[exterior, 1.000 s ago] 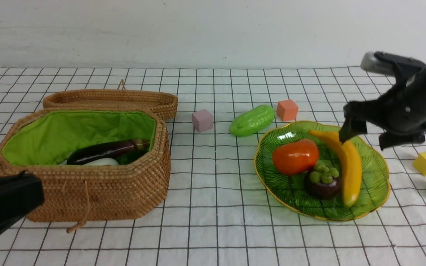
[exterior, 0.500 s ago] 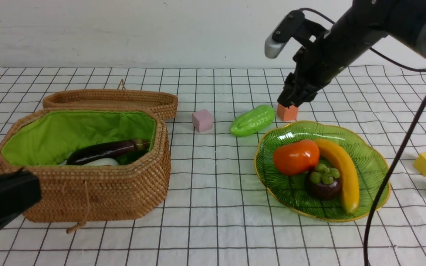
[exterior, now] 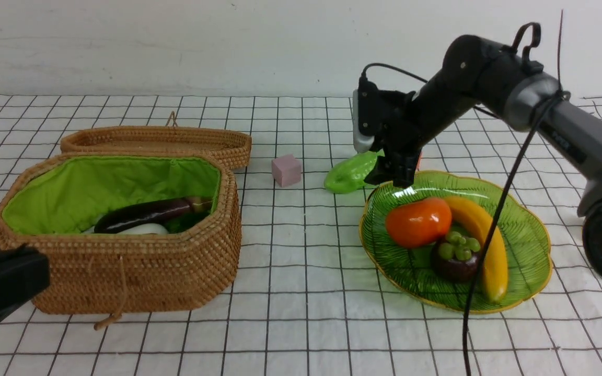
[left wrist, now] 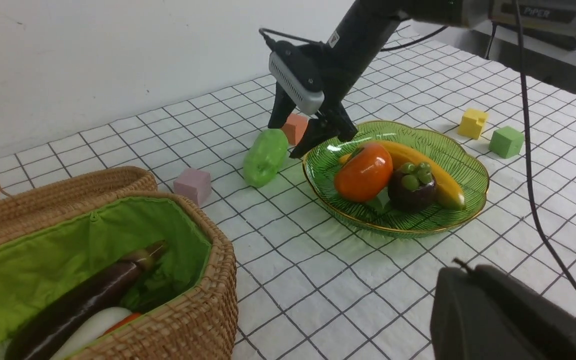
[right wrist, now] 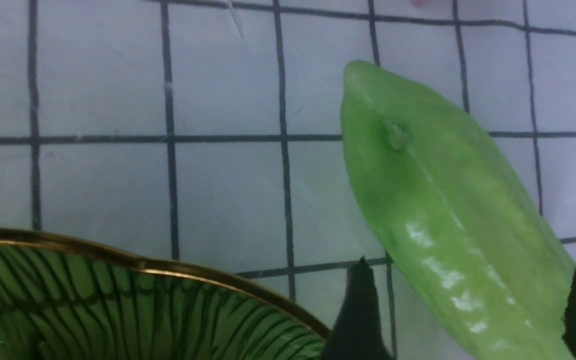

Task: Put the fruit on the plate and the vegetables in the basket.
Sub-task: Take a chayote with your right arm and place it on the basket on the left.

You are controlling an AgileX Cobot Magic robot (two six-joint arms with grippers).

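Gridded cloth (exterior: 301,324) bears basket (exterior: 139,271) and plate (exterior: 528,235); white wall (exterior: 175,47) behind.

The gourd (exterior: 350,175) is light green, the plate (exterior: 528,235) dark-veined green, gold-rimmed.

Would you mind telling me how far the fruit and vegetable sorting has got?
Done: the persimmon, mangosteen and banana lie on the plate; the eggplant, radish and carrot are in the basket. In hand: the right gripper straddles the gourd on the cloth, jaws open, not yet lifting it. Remaining: grip the gourd and carry it to the basket.
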